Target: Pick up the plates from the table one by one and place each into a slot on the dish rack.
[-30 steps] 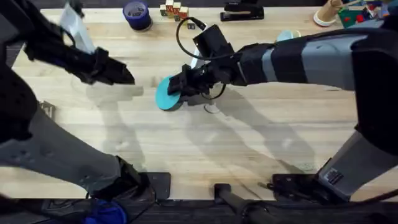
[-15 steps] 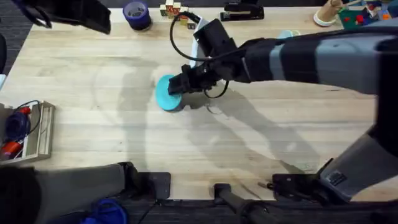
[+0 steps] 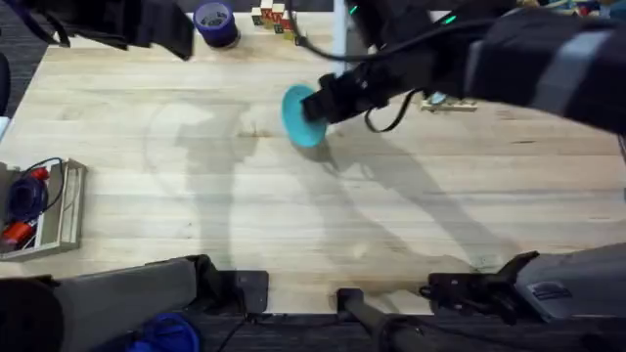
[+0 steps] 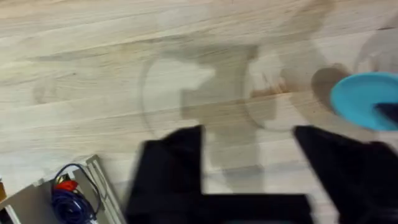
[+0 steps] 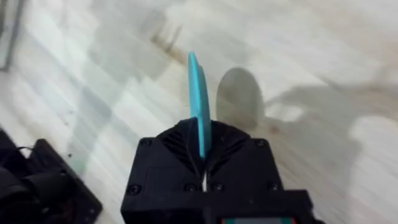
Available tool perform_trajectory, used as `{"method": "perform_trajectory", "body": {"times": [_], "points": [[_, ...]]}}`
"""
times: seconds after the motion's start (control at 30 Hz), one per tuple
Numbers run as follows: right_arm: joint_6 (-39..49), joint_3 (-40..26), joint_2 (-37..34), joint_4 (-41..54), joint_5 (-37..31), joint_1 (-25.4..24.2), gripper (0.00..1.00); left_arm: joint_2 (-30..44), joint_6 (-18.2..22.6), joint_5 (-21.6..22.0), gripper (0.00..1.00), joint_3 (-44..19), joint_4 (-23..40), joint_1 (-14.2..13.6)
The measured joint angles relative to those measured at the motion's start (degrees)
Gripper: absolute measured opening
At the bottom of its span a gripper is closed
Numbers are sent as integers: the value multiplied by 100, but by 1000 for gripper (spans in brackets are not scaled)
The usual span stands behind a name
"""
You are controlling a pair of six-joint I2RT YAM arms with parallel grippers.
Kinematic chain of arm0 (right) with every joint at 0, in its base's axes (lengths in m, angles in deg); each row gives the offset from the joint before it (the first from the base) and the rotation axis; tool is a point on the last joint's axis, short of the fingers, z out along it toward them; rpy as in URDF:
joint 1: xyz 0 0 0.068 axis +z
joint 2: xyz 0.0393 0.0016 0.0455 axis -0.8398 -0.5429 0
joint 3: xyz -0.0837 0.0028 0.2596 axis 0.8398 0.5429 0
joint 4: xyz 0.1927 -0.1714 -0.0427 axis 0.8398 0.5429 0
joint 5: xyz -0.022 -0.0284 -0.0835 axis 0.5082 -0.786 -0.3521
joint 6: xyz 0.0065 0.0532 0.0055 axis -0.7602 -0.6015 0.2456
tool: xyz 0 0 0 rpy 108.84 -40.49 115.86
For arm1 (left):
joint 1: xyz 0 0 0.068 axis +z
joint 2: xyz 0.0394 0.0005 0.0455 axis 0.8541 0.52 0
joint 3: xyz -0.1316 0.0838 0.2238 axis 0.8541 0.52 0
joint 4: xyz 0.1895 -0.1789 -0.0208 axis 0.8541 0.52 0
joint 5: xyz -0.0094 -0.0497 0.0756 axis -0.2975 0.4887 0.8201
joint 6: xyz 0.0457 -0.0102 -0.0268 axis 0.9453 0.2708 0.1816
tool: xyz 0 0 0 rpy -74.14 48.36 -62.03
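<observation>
A bright teal plate [image 3: 302,115] hangs above the table [image 3: 293,225], held on edge by my right gripper [image 3: 329,101], which is shut on its rim. In the right wrist view the plate [image 5: 199,99] stands edge-on between the black fingers of that gripper [image 5: 201,152], with its shadow on the wood below. My left gripper [image 3: 181,34] is raised over the far left corner. Its wrist view shows it [image 4: 249,171] open with nothing between the fingers, and the teal plate [image 4: 362,99] farther off. A strip of light wood [image 3: 448,104], possibly the dish rack, peeks out under the right arm.
A purple cup and small wooden blocks [image 3: 273,15] sit along the far edge. A wooden tray of tools [image 3: 44,205] lies at the left edge, and the tray [image 4: 68,193] also appears in the left wrist view.
My right gripper has carried the teal plate up and toward the far right. The left arm has swung away from the middle of the table to the far left corner.
</observation>
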Motion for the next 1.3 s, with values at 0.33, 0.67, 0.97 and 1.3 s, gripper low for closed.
{"method": "perform_trajectory", "body": {"times": [0.33,0.67,0.97,1.3], "points": [[572,-270,940,738,-542,-800,32,0,-23,15,995,0,14,0],[774,-856,1232,1947,-1201,-1723,29,0,-23,16,995,0,24,0],[1015,-1853,1232,2903,-2222,-2135,30,0,-23,17,995,0,24,0],[1045,-2632,1232,3542,-3074,-2710,30,0,-24,17,996,0,24,0]]}}
